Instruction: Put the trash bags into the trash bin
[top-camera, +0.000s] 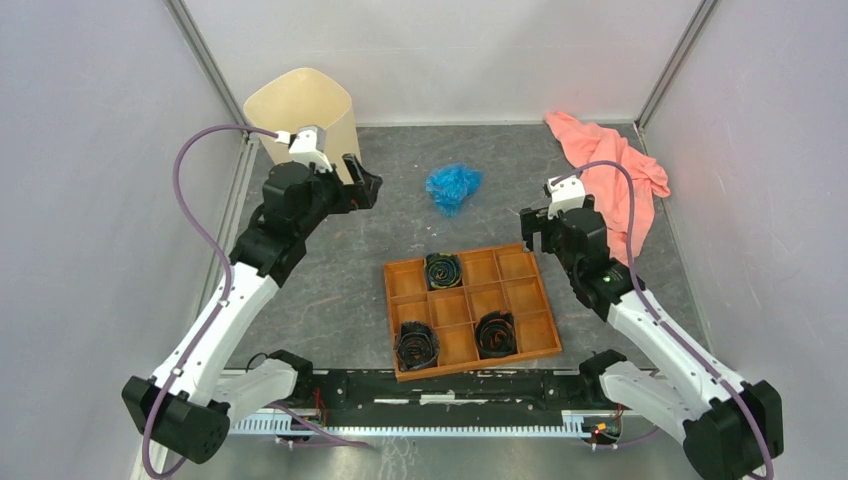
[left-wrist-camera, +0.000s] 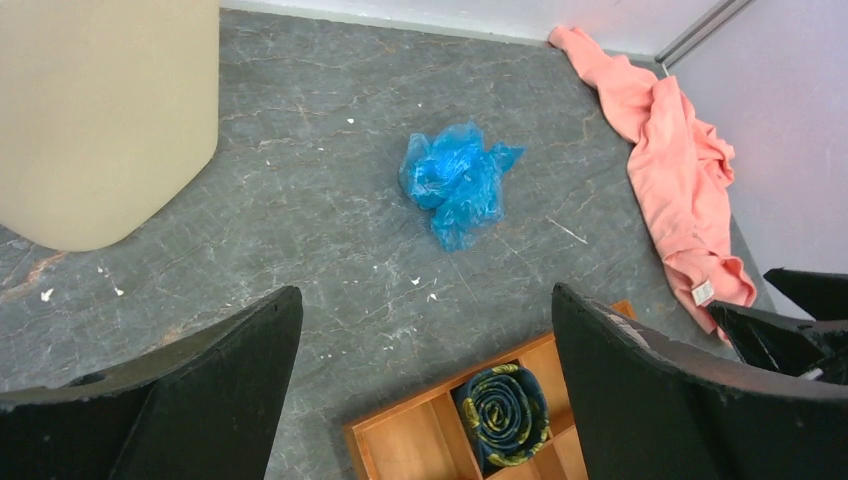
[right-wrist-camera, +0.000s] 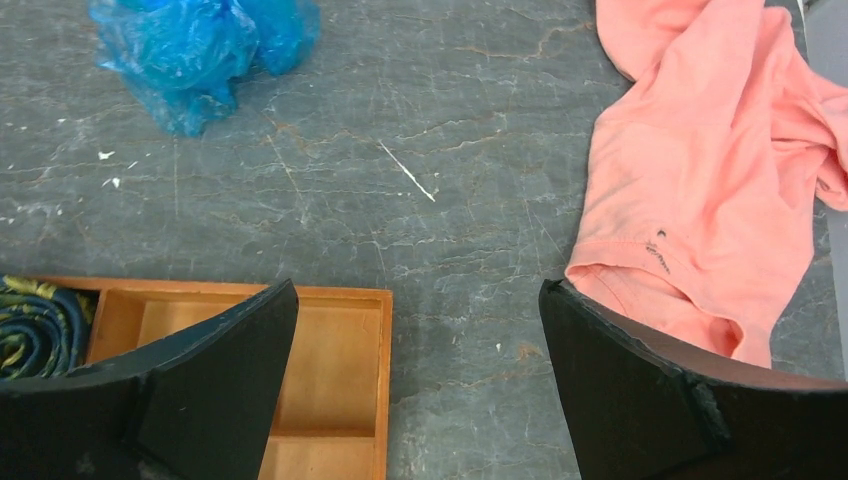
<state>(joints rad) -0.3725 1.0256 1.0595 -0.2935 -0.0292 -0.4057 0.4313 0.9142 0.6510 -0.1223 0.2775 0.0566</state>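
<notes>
Blue film trash bag (top-camera: 453, 187) lies crumpled on the grey table (top-camera: 330, 290), apart from everything. It sits between the two arms, beyond the far edge of the orange compartment tray (top-camera: 527, 296), well to the right of the trash bin (top-camera: 300, 110). Bin stands upright in the far-left corner; no bag visible in it.

Left gripper (top-camera: 362, 185): fingers spread wide, nothing between them, just beside the bin wall and pointed toward the bag. Right gripper (top-camera: 535, 225): fingers also spread and empty, over the tray's far-right corner, near the salmon-pink cloth (top-camera: 610, 170).

Risks, as I judge them:
- Film is thin and slick. A shallow pinch may catch only a fold, so the bag slips out or unfurls and trails during the carry.
- A loosened bag could snag on the bin rim and drape outside it.
- Left arm works close to the bin, so a careless swing could nudge or tip it.
- Right fingers could snag the cloth or knock the tray and its black coiled rolls (top-camera: 443, 270).

Writing: none legible. Cloth carries a small white tag (left-wrist-camera: 703, 292) and a dark hem mark (right-wrist-camera: 660, 236), both too small to read.
</notes>
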